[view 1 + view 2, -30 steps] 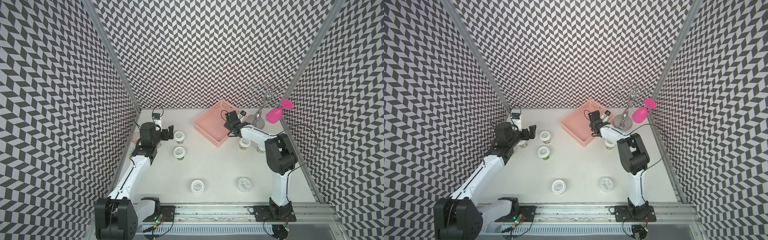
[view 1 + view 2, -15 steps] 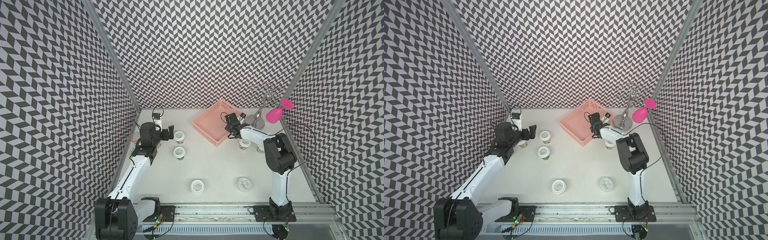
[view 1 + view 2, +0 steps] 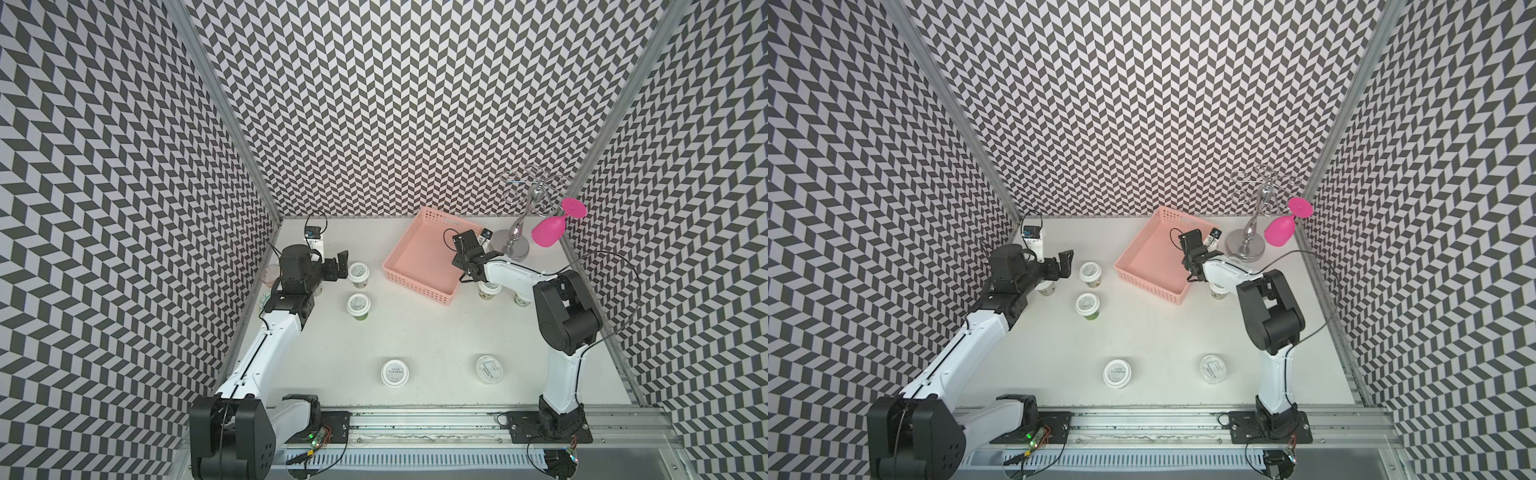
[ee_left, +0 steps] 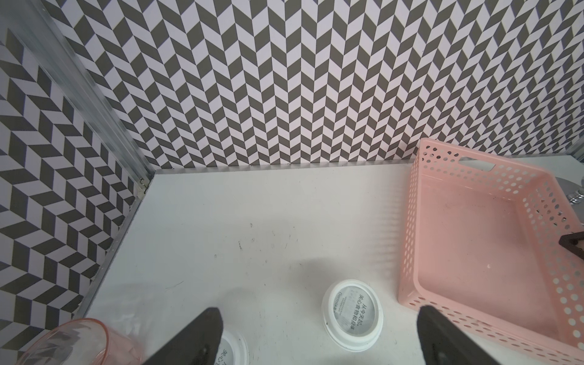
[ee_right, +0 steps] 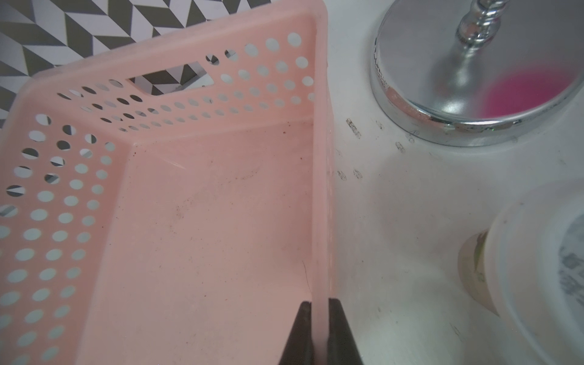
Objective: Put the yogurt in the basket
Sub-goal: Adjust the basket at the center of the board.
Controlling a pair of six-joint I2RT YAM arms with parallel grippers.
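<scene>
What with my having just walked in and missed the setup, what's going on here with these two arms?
The right claw is shut on the side rim of the shallow salmon-pink perforated plastic basket, which is empty. The left claw hangs open beside a small round white-lidded yogurt cup. Every cup in view stands on the white table, outside the basket.

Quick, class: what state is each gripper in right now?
Left gripper: open, holding nothing.
Right gripper: shut on the pink basket, pinching its side wall.
</scene>
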